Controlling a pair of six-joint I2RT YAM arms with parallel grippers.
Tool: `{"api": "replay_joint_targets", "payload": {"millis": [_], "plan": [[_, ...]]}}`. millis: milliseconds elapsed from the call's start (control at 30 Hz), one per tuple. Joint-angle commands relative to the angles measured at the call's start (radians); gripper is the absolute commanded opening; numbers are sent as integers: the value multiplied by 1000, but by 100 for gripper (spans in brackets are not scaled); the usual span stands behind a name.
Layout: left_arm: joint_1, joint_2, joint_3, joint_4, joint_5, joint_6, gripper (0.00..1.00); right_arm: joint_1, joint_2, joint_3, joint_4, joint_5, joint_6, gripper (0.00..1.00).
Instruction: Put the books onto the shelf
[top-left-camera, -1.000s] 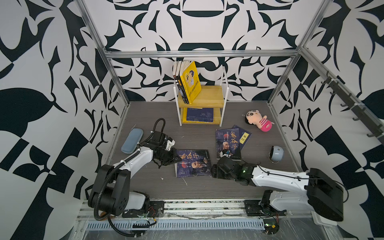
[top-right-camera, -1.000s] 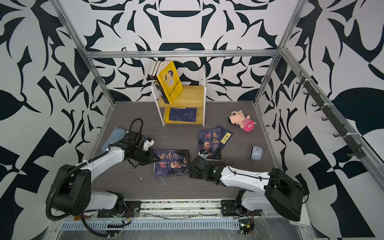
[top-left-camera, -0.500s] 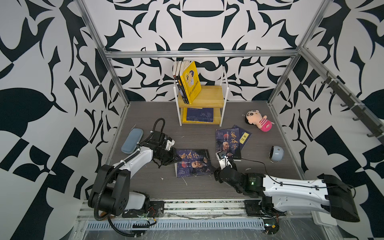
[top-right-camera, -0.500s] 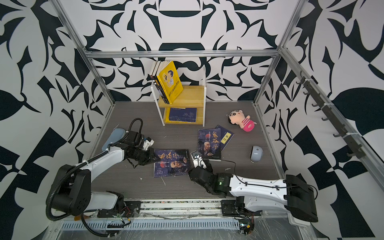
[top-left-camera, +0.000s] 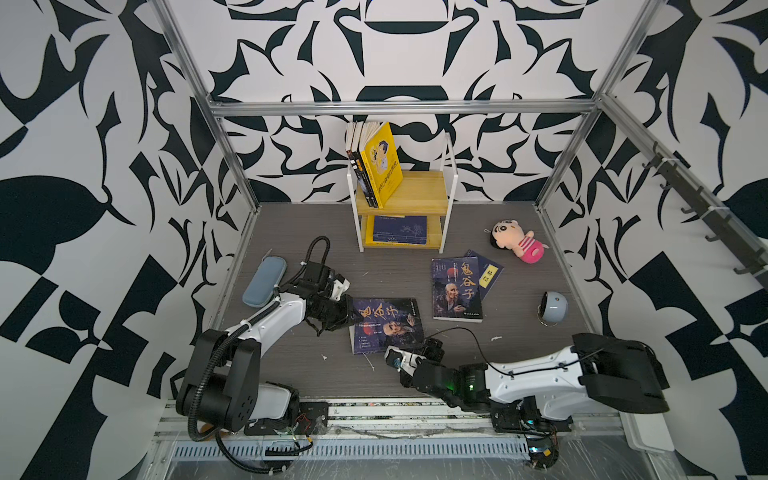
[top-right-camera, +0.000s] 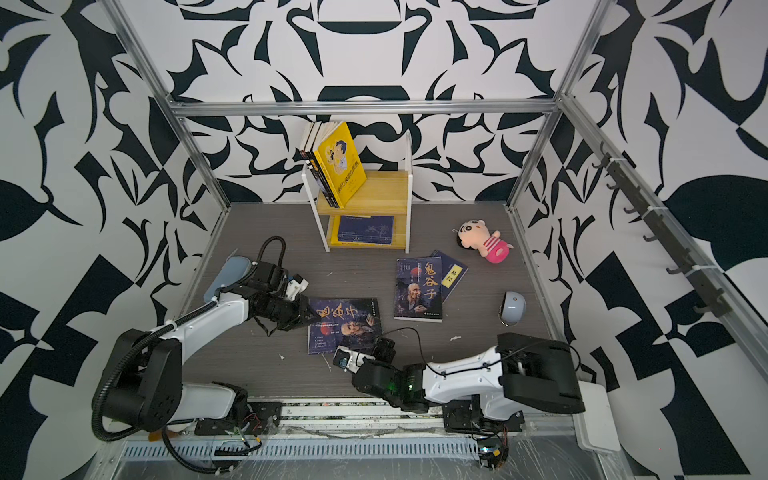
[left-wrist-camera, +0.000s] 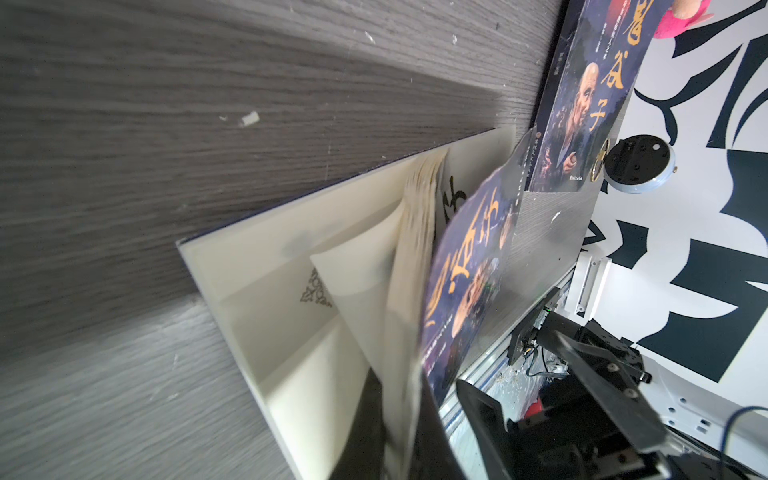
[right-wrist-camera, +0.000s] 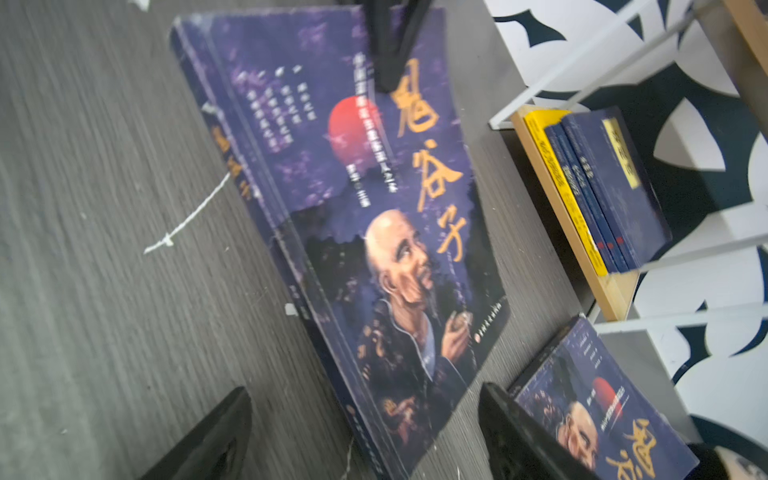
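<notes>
A dark portrait book (top-left-camera: 386, 324) lies mid-table. My left gripper (top-left-camera: 348, 318) is shut on its left edge. In the left wrist view the cover (left-wrist-camera: 469, 257) and several pages stand lifted between the jaws of the left gripper (left-wrist-camera: 403, 449). My right gripper (top-left-camera: 430, 347) is open at the book's front edge. Its fingers (right-wrist-camera: 208, 436) straddle a corner of the book (right-wrist-camera: 374, 208) without touching. Another portrait book (top-left-camera: 456, 289) overlaps a navy book (top-left-camera: 489, 274). The shelf (top-left-camera: 415, 195) holds leaning books (top-left-camera: 380, 162) above and flat ones (top-left-camera: 399, 228) below.
A pink-striped plush doll (top-left-camera: 517, 243) lies right of the shelf. A round blue-grey object (top-left-camera: 552, 307) sits near the right wall. A grey pouch (top-left-camera: 264, 280) lies by the left wall, behind the left arm. Metal frame posts border the table.
The right arm has drawn back from the book's right edge and swung round to its front edge, and its jaws have opened wider. The left arm has held still.
</notes>
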Motion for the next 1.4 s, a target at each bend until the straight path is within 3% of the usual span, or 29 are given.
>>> {"api": "replay_joint_targets", "payload": {"millis": [0, 267, 567, 667, 767, 867, 900, 1100, 1367], "plan": [[6, -22, 11, 6, 18, -22, 0, 5, 62, 54, 130, 19, -100, 89], [12, -30, 15, 4, 19, -22, 0, 5, 234, 107, 295, 100, -184, 87], [12, -30, 13, 8, 24, -29, 0, 4, 361, 159, 409, 139, -235, 74], [12, -37, 11, 9, 20, -28, 0, 2, 377, 160, 439, 155, -254, 60], [12, -36, 9, 9, 19, -32, 0, 0, 392, 157, 465, 188, -257, 28], [17, -42, 11, 10, 18, -33, 1, 0, 397, 150, 469, 178, -262, 5], [17, -46, 12, 10, 18, -32, 5, 0, 395, 150, 464, 178, -264, 0], [56, -84, 16, 13, 21, -38, 37, 1, 380, 133, 477, 182, -251, 0], [238, -222, 56, -25, -22, 52, 66, -5, 365, 108, 536, 188, -258, 0]]}}
